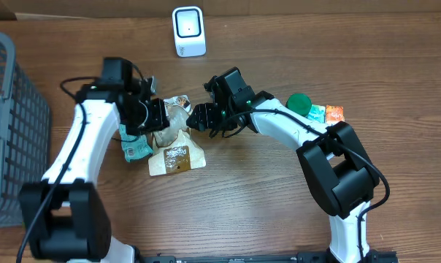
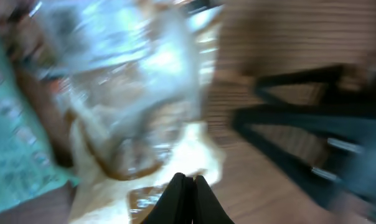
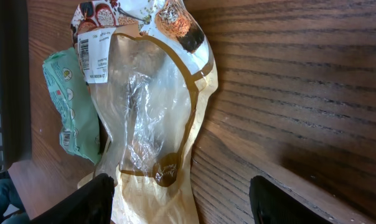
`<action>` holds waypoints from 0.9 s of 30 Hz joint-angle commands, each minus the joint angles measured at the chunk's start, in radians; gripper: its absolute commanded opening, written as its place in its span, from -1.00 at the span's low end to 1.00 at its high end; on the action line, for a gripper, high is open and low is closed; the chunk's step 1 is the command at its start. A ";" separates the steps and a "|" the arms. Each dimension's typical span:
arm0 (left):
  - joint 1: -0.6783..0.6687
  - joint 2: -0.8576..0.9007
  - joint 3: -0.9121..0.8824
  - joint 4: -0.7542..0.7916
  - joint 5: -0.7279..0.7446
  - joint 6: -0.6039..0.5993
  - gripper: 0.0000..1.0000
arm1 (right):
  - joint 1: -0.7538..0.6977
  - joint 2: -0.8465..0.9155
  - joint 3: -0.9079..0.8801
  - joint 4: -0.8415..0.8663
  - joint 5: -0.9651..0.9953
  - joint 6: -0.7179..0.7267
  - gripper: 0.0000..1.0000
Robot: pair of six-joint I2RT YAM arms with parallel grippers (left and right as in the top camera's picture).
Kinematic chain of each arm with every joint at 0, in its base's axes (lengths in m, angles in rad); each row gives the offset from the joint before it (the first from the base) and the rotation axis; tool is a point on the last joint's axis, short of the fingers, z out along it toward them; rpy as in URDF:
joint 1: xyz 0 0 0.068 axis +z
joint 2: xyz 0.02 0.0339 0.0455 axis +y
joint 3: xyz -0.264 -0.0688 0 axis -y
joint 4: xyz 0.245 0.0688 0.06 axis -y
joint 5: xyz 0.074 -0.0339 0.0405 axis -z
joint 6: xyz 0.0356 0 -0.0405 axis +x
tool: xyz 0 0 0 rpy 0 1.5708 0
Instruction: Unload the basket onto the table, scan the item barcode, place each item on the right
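A tan and clear snack bag lies on the wooden table, its top crumpled near both grippers. In the right wrist view the bag carries a white barcode label at its upper left. The white scanner stands at the far edge. My left gripper is at the bag's top left. Its view is blurred and shows the fingertips pressed together over the bag; I cannot see whether film is pinched. My right gripper hangs open over the bag's right side.
A teal packet lies against the bag's left side. A green lid and small teal and orange packets sit at the right. A grey basket fills the left edge.
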 commanded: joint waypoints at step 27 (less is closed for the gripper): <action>0.004 0.246 -0.238 0.364 -0.172 -0.209 -0.91 | 0.007 0.013 -0.003 -0.012 0.000 0.077 0.35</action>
